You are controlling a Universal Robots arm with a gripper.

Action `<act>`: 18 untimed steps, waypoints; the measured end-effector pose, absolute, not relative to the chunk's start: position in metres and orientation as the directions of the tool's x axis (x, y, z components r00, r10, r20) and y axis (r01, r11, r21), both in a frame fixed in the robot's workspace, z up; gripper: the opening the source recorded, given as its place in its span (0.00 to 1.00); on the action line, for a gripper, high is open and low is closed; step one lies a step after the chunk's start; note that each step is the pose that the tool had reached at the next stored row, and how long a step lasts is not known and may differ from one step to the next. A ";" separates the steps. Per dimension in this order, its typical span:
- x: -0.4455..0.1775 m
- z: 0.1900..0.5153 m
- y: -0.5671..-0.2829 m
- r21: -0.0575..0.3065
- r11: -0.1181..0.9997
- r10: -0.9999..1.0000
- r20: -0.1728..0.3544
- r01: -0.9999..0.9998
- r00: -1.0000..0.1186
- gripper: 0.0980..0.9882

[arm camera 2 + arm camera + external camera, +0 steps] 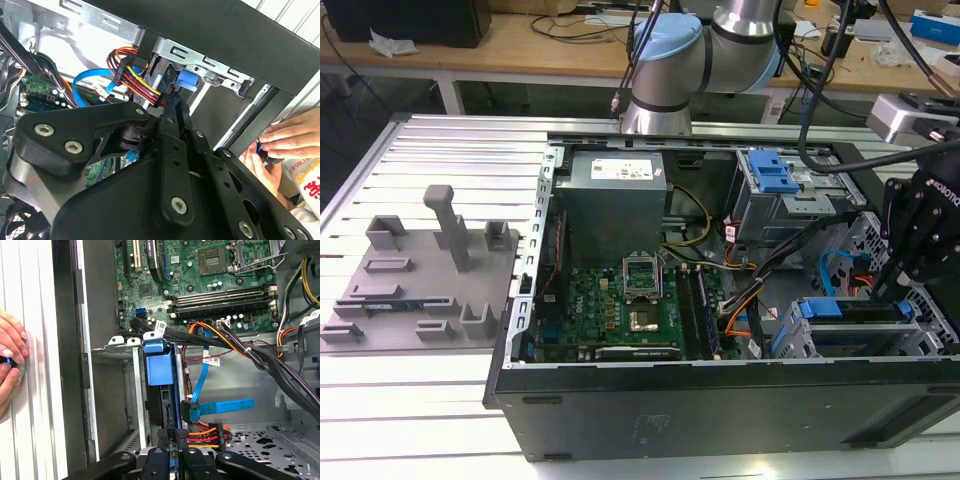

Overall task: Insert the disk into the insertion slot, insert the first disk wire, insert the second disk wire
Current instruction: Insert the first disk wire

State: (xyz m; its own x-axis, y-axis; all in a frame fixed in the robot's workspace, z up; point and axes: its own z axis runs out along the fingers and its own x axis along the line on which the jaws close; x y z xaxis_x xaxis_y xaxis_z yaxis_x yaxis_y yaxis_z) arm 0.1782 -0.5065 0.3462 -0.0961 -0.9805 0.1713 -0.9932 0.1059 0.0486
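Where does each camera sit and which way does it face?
Exterior view: off the arm, above, looking down into the open computer; arm and claw show.
First wrist view: on the wrist, along the claw toward the disk.
Second wrist view: on the wrist, behind the claw, toward the case wall.
Both wrist views share a person's hand.

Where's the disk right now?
On the exterior view's right, the disk sits in the insertion slot of the grey drive cage at the case's near corner, close by the tool.
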 end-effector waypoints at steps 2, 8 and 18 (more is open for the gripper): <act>0.178 0.346 -0.507 0.049 0.106 -0.981 0.171 -0.993 -0.096 0.07; 0.178 0.344 -0.507 0.049 0.106 -0.981 0.171 -0.993 -0.096 0.07; 0.178 0.342 -0.507 0.049 0.106 -0.981 0.171 -0.993 -0.096 0.07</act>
